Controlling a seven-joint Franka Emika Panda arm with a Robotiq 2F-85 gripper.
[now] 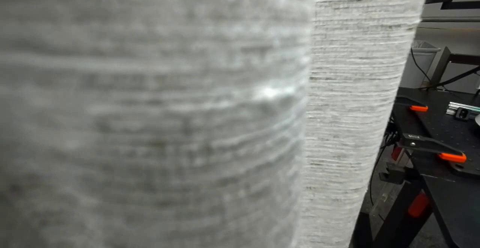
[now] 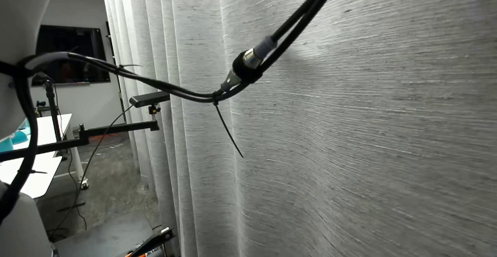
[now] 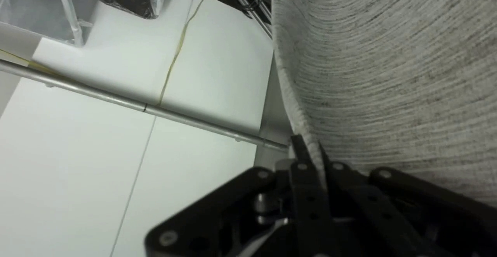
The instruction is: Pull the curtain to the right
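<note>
The curtain is a very large light-grey woven sheet with fine horizontal streaks. In an exterior view it fills most of the picture, and its free edge slants down on the right. It also hangs in folds across the middle and right of an exterior view. In the wrist view the curtain fills the upper right, and its edge runs down between my fingers. My gripper is shut on that edge, with one finger on each side of the fabric. The gripper is not seen in the exterior views.
A black table with orange-tipped clamps stands right of the curtain. Black cables hang from the white arm in front of the curtain. A camera on a black bracket nearly touches it. A metal rail crosses the white wall.
</note>
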